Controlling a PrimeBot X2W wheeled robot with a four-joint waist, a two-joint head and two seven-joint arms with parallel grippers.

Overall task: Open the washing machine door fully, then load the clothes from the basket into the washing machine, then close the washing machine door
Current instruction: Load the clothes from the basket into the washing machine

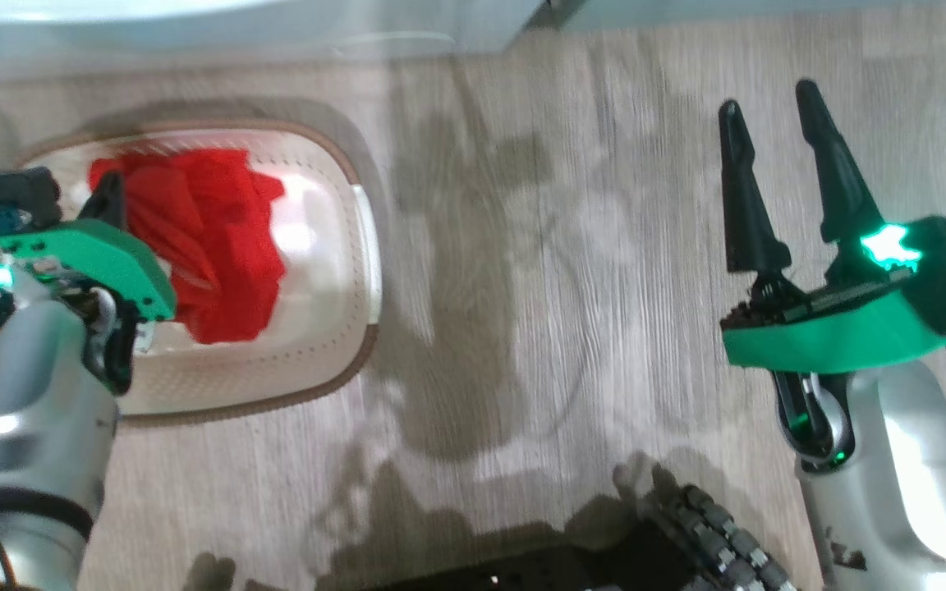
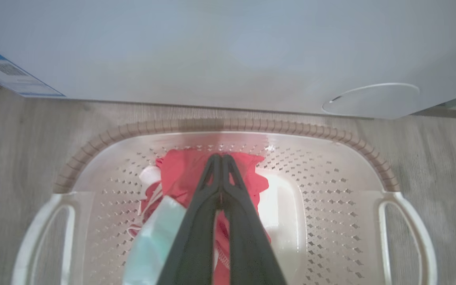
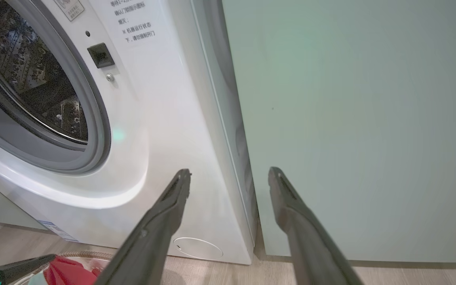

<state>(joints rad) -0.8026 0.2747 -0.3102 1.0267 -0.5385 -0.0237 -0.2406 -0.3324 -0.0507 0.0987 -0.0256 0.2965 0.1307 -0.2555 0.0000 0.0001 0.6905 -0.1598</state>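
Note:
The cream basket (image 1: 327,176) stands on the floor at my left, in front of the white washing machine (image 3: 164,118). Red clothes (image 1: 210,238) lie bunched inside it. My left gripper (image 1: 103,197) reaches into the basket, shut on the red clothes (image 2: 184,170), with fabric showing between its fingers (image 2: 196,221). My right gripper (image 1: 769,98) hangs open over bare floor, holding nothing. In the right wrist view it (image 3: 230,174) points at the washer's lower right corner. The grey seal (image 3: 93,130) and steel drum (image 3: 26,71) lie uncovered. The washing machine door is out of view.
A pale green cabinet (image 3: 350,118) stands right beside the washer. A small round white flap (image 2: 370,99) and a blue sticker (image 2: 6,73) mark the washer's base behind the basket (image 2: 331,178). Wood floor (image 1: 563,246) stretches between my arms. My dark base (image 1: 645,542) is at the bottom.

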